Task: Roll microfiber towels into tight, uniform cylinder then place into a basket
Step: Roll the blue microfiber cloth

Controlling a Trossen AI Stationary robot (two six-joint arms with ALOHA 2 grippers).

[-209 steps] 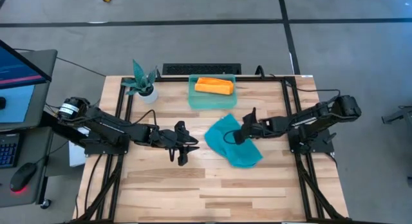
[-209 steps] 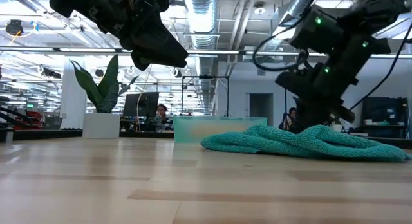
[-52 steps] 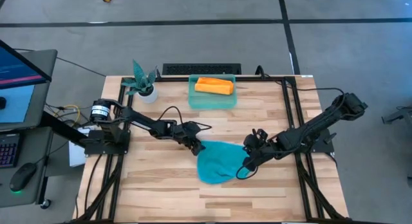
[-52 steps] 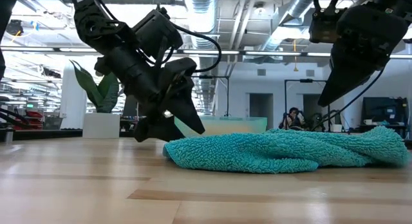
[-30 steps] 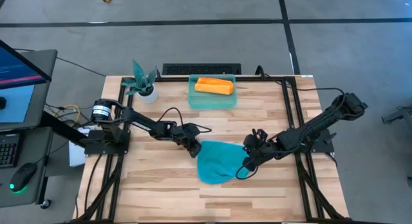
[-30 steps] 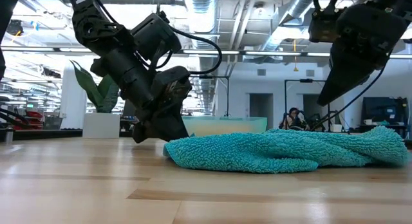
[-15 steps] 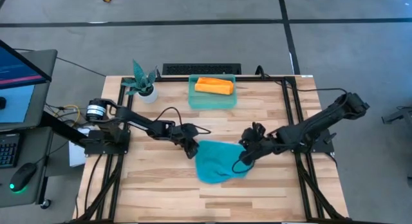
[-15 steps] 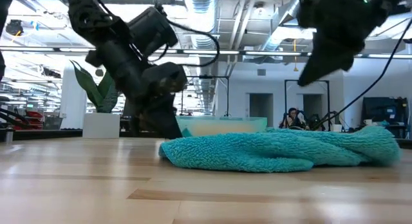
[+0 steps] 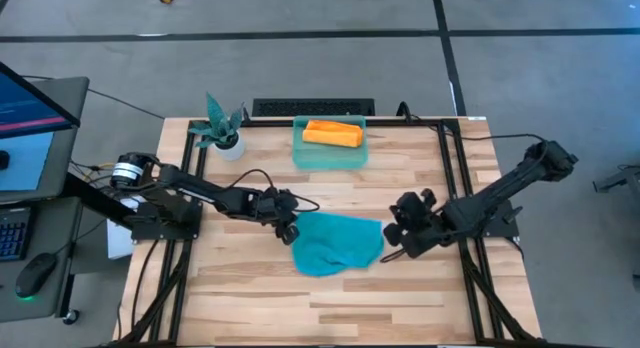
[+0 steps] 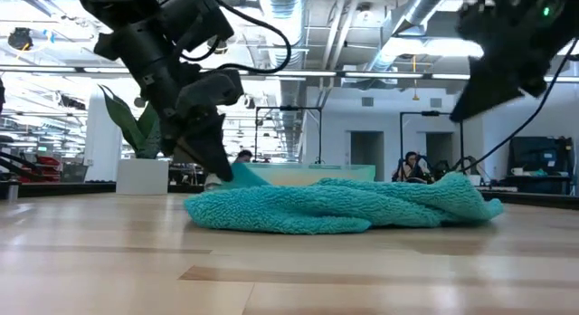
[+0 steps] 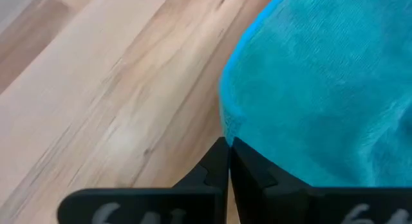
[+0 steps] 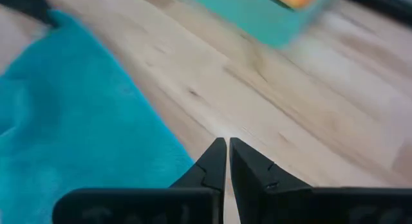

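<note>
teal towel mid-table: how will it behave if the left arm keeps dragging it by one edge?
Probably floppy: the teal towel lies in a rumpled, folded heap, so it should bunch and stretch rather than slide flat. Its looped pile likely drags on the wooden table. It looks unlikely to roll or tip, and it seems light.

Wooden table [image 9: 250,288], light plank top w/ black frame rails along L and R edges. Directly on top: teal towel [image 9: 338,242], rumpled, flat-ish, approx. centre; see-through teal basket [image 9: 329,152] near the far edge, centre, w/ an orange towel roll [image 9: 332,134] inside it; small potted plant [image 9: 221,128] in a white pot at the far-left corner, well apart from basket. Front half of top otherwise bare wood. Low view: towel [image 10: 335,205] lies in low folds on the planks.
</note>
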